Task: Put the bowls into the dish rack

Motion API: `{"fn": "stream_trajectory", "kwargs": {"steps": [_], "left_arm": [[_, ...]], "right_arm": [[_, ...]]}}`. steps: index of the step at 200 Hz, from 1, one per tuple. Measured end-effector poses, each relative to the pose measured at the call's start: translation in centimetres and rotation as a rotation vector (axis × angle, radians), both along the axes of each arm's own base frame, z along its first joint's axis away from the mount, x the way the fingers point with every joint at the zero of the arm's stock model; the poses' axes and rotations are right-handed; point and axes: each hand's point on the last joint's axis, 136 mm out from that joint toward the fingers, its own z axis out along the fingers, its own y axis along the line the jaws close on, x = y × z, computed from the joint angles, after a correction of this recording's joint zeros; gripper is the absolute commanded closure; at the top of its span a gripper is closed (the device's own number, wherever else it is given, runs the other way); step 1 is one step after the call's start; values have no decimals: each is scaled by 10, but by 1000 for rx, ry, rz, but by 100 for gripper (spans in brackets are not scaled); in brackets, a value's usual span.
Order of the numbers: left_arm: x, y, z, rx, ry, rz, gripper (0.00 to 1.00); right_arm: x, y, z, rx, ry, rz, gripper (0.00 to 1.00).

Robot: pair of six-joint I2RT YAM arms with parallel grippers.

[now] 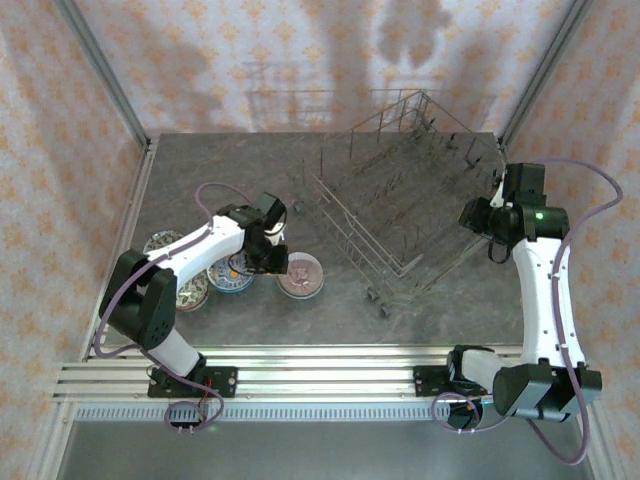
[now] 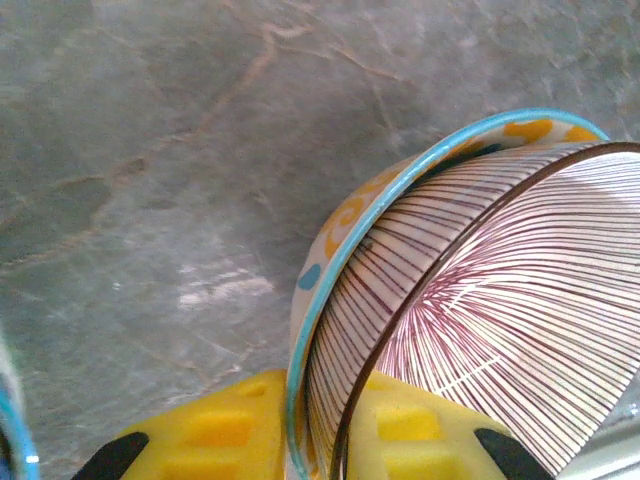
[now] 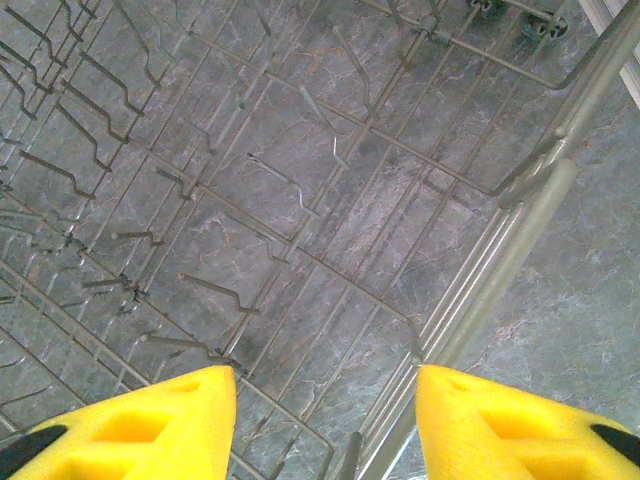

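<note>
At nine o'clock of the empty dish rack, left gripper pinched nested bowls; right gripper gaped, holding nothing

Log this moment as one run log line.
left claw: shut on nested bowls | right claw: open above dish rack | pink bowl: on table

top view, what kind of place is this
Probably a staged robot test booth, not a real kitchen: wallpapered panels enclose a stone-look table edged by an aluminium rail, with a dish rack and bowls as props.
</note>
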Motion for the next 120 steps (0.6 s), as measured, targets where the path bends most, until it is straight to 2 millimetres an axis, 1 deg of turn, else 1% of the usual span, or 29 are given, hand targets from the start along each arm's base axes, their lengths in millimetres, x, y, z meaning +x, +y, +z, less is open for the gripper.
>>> {"fn": "stream_trajectory", "kwargs": {"steps": [40, 73, 120], "left_arm": [[-1, 4, -4, 16, 6, 6, 78], [0, 7, -9, 28, 19, 12, 65], [0, 9, -10, 39, 21, 33, 61]], "right_arm": [[0, 0, 0, 0, -1, 0, 50], [0, 0, 0, 0, 0, -1, 48], [1, 0, 0, 2, 2, -4, 48]]}}
